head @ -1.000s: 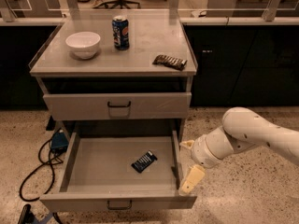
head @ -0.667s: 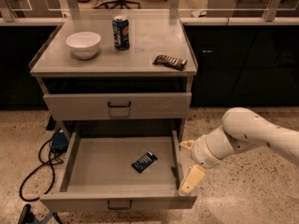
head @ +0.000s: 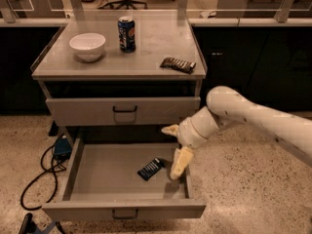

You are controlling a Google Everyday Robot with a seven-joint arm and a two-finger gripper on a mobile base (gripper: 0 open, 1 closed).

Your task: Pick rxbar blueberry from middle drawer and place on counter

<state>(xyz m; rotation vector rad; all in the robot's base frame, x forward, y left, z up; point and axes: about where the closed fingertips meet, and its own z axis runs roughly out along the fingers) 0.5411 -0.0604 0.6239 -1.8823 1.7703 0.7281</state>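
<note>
Stock as I read it from my station:

- Gripper (head: 174, 147) – on the end of the white arm (head: 253, 116) that comes in from the right. It hangs over the right side of the open middle drawer (head: 73, 172). The jaws are spread and hold nothing: one pale finger (head: 170, 129) points left at the height of the drawer opening, the other (head: 179, 163) angles down into the drawer.
- Rxbar blueberry (head: 150, 168) – dark wrapper, lying flat and askew on the drawer floor, right of centre. It is just left of the lower finger. I cannot tell whether that fingertip touches it or the floor.
- Middle drawer – pulled well out, with a small dark handle on its front.
- Upper drawer front (head: 122, 110) – shut.
- Counter (head: 156, 43) – holds three things, all well apart:
  - a white bowl (head: 87, 46) at the left
  - a blue can (head: 126, 33), upright, behind and to the right of the bowl
  - a brown ridged bar (head: 178, 65) near the front right corner
- Floor, left of the cabinet – a blue box (head: 62, 146) with a black cable (head: 36, 179) looping away from it.
</note>
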